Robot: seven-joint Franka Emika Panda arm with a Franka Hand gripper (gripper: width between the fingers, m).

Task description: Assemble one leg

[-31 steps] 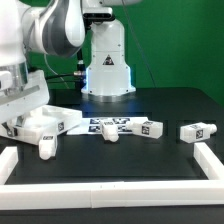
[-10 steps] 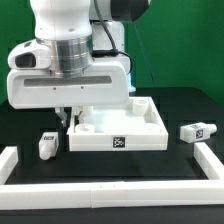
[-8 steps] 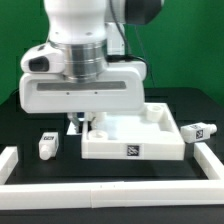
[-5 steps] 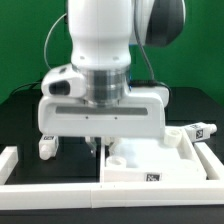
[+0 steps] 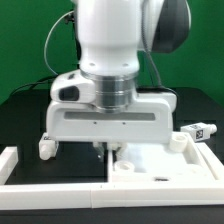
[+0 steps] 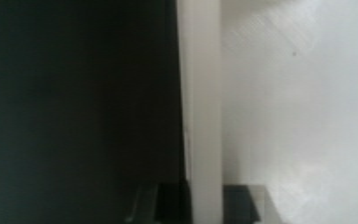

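My gripper [image 5: 108, 151] is shut on the left wall of the large white tray-like tabletop [image 5: 172, 166], which sits low at the front, on the exterior view's right. In the wrist view the tabletop's wall [image 6: 197, 90] runs between my two dark fingers [image 6: 247, 198], with the gripper [image 6: 199, 202] pinching it. One small white leg [image 5: 46, 146] with a tag lies on the exterior view's left. Another leg [image 5: 200, 131] lies on the right, behind the tabletop. The arm hides the table's middle.
A white border rail [image 5: 50, 190] runs along the front of the black table, with side rails on the left [image 5: 8, 160] and right [image 5: 214, 158]. The tabletop lies close to the front and right rails.
The arm has dragged the tabletop from the exterior view's left toward the front and the exterior view's right. The arm now fills more of the view. The two visible legs have not moved.
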